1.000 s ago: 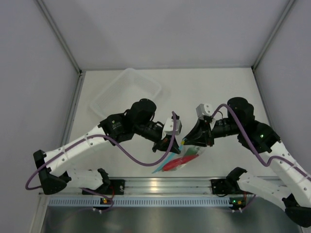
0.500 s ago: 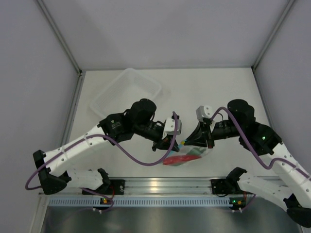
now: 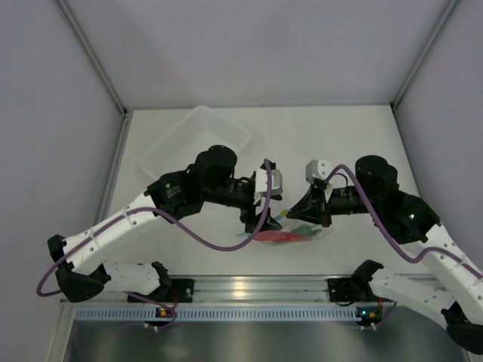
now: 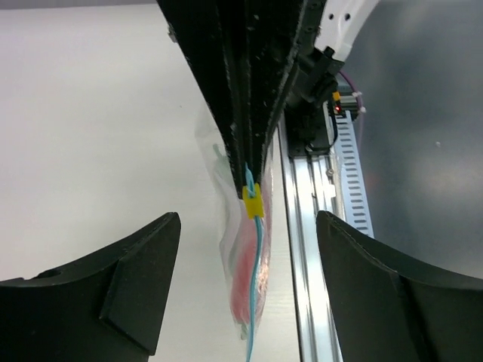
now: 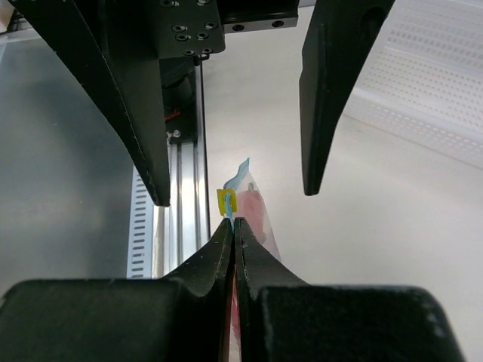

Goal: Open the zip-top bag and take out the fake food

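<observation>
The zip-top bag [image 3: 293, 233] hangs just above the table between the two arms, its teal zip strip [image 4: 259, 256] on edge with a yellow slider [image 4: 253, 202]. My right gripper [image 5: 233, 222] is shut on the zip strip right beside the slider [image 5: 226, 200]. My left gripper [image 4: 247, 217] stands wide open around the bag without touching it. The fake food shows through the plastic as a red pepper [image 3: 279, 237] and a bit of green [image 3: 306, 228]. In the left wrist view the red blurs behind the film [image 4: 245, 279].
A clear rigid tub [image 3: 198, 139] lies at the back left of the white table. The aluminium rail [image 3: 249, 286] with the arm bases runs along the near edge, close below the bag. Grey walls close in the sides and back.
My left gripper has opened and let go of the bag, rising slightly toward the back of the table. The right gripper stays shut on the zip strip, and the bag now hangs from it alone.
</observation>
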{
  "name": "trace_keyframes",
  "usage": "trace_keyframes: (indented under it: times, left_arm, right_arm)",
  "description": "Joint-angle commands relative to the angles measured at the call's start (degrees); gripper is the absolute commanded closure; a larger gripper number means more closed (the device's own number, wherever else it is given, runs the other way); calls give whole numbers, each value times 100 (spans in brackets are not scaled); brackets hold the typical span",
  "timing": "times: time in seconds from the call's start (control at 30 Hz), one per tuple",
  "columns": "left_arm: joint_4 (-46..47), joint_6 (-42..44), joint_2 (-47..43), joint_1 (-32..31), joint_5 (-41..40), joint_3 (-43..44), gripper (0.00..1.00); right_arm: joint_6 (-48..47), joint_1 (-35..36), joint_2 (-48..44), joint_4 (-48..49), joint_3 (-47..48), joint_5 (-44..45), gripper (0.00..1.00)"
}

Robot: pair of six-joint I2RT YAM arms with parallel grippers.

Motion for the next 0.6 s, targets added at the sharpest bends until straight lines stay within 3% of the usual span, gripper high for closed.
trace_keyframes:
  times: [0.0,0.2,0.37,0.47,0.57]
  left_arm:
    - [775,-68,-187,3,-409,-78,21]
    - [1610,-393,-240,3,-533,-368,30]
    - [1822,-394,-355,3,-103,-518,57]
    - [1822,-420,-381,3,-14,-589,63]
    - [1813,-455,-434,3,38,-633,62]
  right_arm:
    - [-58,115,26,78,333,75,100]
    - [-58,115,-18,104,342,93,100]
    - [-49,124,-44,122,325,163,100]
    - [-40,115,-80,166,316,154,100]
    - [-5,124,-97,236,307,224,100]
